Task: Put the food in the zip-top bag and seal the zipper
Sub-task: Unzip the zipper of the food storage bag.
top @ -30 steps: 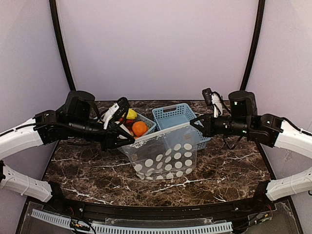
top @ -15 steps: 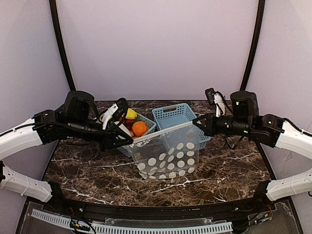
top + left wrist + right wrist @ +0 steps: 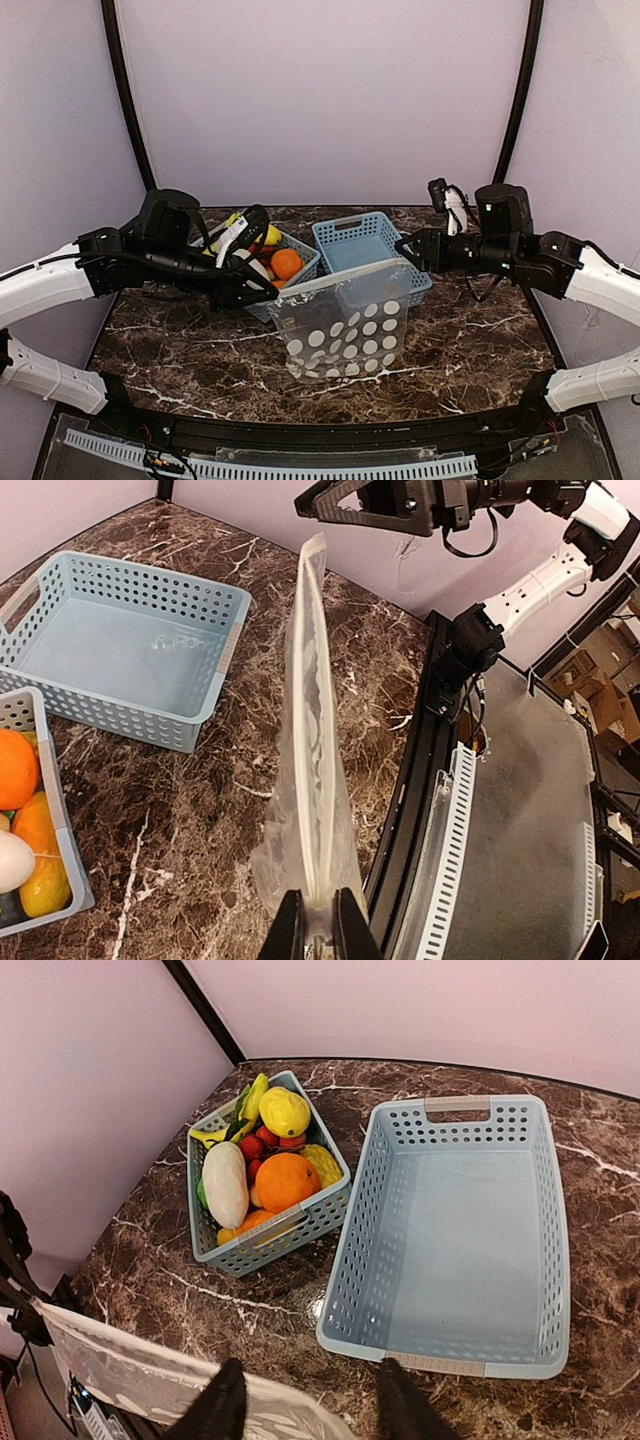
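Pinching 1 corner, the left gripper [image 3: 318, 922] is clenched on the zip-top bag [image 3: 350, 325], held upright before the empty basket [image 3: 360, 1230]; the right gripper [image 3: 308, 1368], jaws parted beside the far corner, has just opened to let go of it.

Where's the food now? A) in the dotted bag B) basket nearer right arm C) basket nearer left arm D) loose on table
C: the orange, white piece and the rest sit in that basket; the bag and the other basket hold none.
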